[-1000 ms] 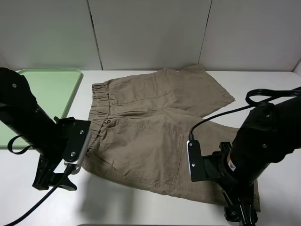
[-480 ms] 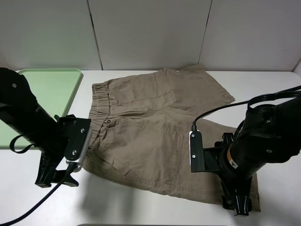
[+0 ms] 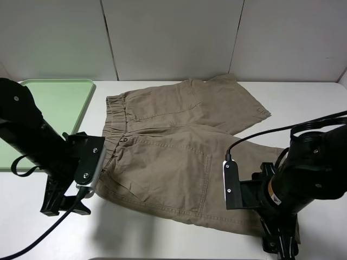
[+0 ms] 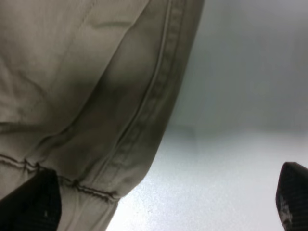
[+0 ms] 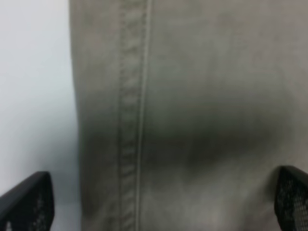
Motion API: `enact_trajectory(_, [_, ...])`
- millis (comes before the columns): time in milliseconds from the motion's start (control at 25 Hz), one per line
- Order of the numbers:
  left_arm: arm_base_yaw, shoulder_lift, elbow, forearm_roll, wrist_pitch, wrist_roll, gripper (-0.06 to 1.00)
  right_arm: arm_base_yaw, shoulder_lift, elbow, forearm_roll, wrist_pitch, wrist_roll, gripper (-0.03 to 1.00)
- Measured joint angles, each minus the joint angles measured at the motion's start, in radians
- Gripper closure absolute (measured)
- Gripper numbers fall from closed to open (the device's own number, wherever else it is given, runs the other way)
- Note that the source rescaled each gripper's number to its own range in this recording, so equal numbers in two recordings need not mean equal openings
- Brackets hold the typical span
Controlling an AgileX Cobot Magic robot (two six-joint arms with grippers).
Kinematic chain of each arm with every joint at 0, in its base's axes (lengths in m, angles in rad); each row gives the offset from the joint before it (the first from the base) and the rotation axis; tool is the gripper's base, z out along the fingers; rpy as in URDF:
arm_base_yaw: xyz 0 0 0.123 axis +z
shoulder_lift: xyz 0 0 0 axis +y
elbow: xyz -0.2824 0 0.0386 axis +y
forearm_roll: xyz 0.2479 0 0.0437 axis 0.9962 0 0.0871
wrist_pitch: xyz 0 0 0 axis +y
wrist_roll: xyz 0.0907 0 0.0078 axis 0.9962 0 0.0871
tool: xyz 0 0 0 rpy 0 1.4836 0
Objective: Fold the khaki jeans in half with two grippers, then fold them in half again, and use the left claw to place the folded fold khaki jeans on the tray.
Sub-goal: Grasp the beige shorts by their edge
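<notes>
The khaki jeans (image 3: 173,146) lie spread flat on the white table, waistband to the left and legs to the right. My left claw (image 3: 64,206) is low at the near waistband corner, just off the cloth. In the left wrist view it (image 4: 161,204) is open, and the seamed corner of the jeans (image 4: 86,96) lies between its jaws. My right gripper (image 3: 279,246) is low at the near leg hem. In the right wrist view it (image 5: 159,202) is open over the stitched hem (image 5: 130,120). The pale green tray (image 3: 59,103) lies at the back left.
A white panelled wall (image 3: 173,38) stands behind the table. Bare white table (image 3: 146,233) shows along the front edge between the arms and to the right of the jeans. Black cables loop from both arms.
The right arm has shifted a little to the right and its gripper sits lower at the leg hem. The left arm has stayed still near the waistband corner. The jeans have not moved.
</notes>
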Motion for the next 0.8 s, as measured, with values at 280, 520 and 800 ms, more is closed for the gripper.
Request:
enact_trajectory(280, [0.000,0.000,0.063,0.000,-0.134,0.015,0.00,0.000,-0.001,0.000,0.000,-0.051,-0.002,-0.03])
enact_trajectory(520, [0.000,0.022,0.063,-0.001,-0.159,0.018,0.00,0.000,-0.002,0.000,-0.003,-0.077,-0.002,-0.03])
enact_trajectory(800, [-0.003,0.119,0.062,-0.010,-0.244,0.016,0.00,0.000,-0.002,0.000,-0.004,-0.096,-0.003,-0.03])
